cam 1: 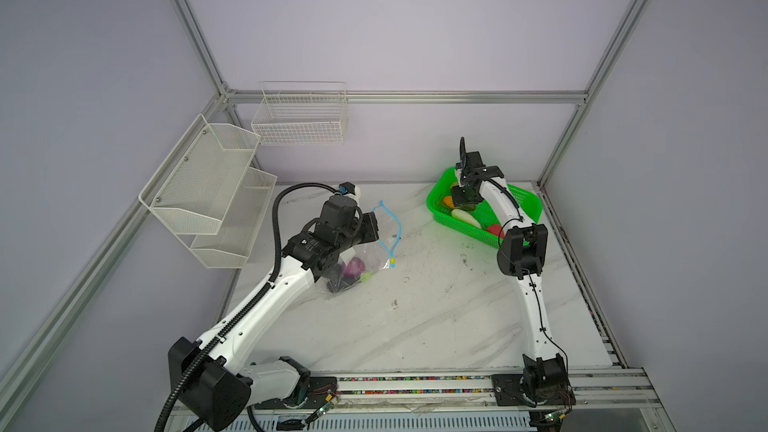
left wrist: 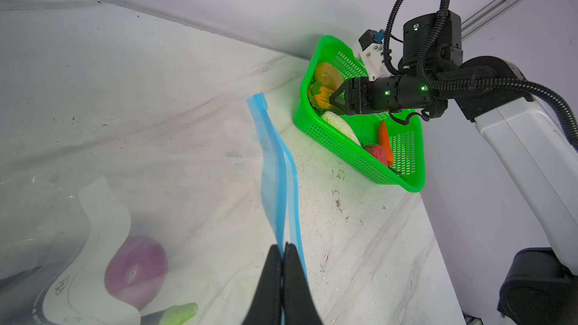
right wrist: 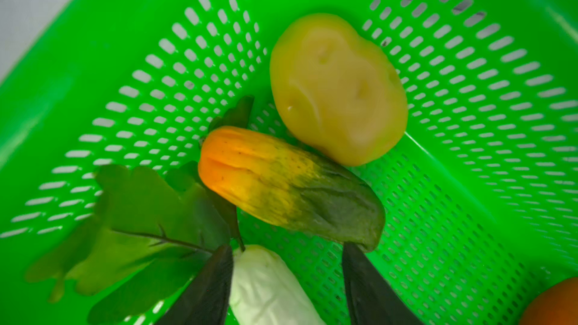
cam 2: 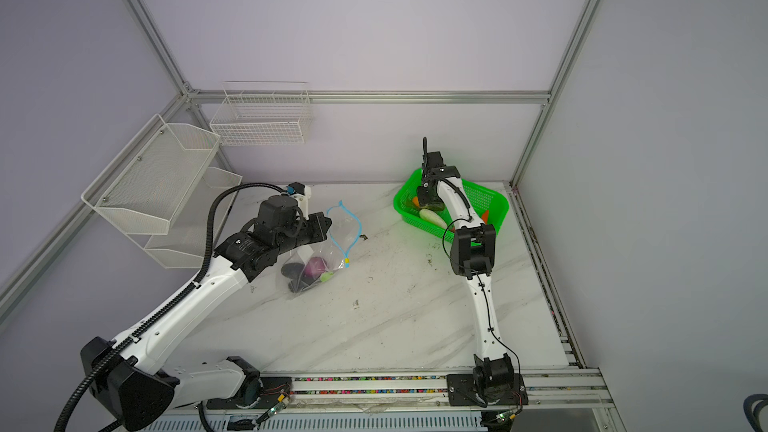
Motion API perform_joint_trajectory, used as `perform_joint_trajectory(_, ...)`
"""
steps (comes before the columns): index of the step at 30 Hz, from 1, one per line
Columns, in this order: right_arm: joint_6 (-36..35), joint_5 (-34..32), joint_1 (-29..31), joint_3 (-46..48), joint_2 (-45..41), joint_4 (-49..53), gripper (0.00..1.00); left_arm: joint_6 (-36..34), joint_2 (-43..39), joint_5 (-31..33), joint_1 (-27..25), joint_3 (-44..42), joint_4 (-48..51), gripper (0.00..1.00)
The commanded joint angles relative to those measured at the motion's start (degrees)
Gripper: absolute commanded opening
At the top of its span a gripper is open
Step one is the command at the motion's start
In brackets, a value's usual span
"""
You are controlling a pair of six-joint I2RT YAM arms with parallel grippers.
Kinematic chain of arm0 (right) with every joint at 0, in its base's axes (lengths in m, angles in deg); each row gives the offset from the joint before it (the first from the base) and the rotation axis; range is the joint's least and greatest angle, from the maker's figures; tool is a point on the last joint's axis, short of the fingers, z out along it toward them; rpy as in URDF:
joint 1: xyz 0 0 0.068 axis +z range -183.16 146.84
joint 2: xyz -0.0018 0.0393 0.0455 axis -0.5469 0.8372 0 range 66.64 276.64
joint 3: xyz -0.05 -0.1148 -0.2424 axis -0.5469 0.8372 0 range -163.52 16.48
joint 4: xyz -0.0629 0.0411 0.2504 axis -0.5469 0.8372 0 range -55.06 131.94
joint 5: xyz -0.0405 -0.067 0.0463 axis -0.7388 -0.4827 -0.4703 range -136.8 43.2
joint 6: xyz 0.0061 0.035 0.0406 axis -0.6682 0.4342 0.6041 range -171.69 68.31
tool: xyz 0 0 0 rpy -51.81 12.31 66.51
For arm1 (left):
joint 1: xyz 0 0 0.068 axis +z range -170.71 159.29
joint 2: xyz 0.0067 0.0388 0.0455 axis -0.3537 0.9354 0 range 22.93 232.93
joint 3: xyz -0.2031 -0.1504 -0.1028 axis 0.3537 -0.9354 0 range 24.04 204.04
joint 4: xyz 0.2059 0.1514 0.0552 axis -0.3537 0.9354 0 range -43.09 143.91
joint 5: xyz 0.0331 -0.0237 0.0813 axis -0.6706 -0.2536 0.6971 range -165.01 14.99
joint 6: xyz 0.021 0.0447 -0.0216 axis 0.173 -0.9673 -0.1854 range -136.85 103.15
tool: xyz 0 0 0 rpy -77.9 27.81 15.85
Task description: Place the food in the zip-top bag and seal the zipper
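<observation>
The left claw (left wrist: pixel 283 248) is clenched on the zipper (left wrist: pixel 275 167), whose blue strip runs front to back, with the yellow slider (cam 1: pixel 392 261) at the near end. The clear, crinkly zip-top bag (cam 1: pixel 374 251) sits left of centre on the table, gaping toward the green basket (cam 1: pixel 461 229), with three pieces of food (cam 1: pixel 353 268) inside. The right claw (right wrist: pixel 286 246) hangs spread over five more.

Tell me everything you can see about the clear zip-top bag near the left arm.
The zip-top bag is clear, crinkly thin plastic, resting on the marbled table. Its mouth stands open: the light-blue zipper forms a loop in both top views, with a yellow slider at one end. A white label shows on one side. Inside lie a purple piece, a green piece and a dark piece. The left tool is shut on the zipper.
</observation>
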Motion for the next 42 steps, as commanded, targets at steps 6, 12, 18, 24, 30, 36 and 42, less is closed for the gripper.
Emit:
perform_joint_trajectory(6, -5.6, 10.5, -1.95, 7.75, -8.47, 1.91, 0.68, -0.81, -1.03, -0.56, 0.14, -0.37, -2.02, 0.0)
perform_joint_trajectory(12, -9.39, 15.06, -2.6, 10.47, -9.22, 4.01, 0.64, -1.24, -1.18, -0.53, 0.14, 0.34, -1.5, 0.0)
perform_joint_trajectory(18, -9.52, 11.85, -2.53, 12.77, -7.05, 5.23, 0.6, -1.28, -1.58, -0.61, 0.14, 0.34, -1.25, 0.0)
perform_joint_trajectory(24, -9.11, 9.26, -2.31, 11.17, -5.0, 5.77, 0.7, -1.07, -1.85, -0.45, 0.12, -0.05, -1.31, 0.0)
perform_joint_trajectory(30, -8.38, 7.59, -1.14, 6.39, -0.18, 7.5, 0.71, -0.75, -1.76, -0.45, 0.14, -0.28, -1.26, 0.0)
perform_joint_trajectory(36, -7.6, 6.65, -1.0, 4.8, 1.35, 7.16, 0.62, -0.83, -1.84, -0.27, 0.07, -0.21, -1.26, 0.0)
perform_joint_trajectory(42, -7.23, 7.1, -0.61, 3.77, 1.87, 6.74, 0.56, -0.63, -1.17, -0.7, 0.14, -0.01, -1.25, 0.0)
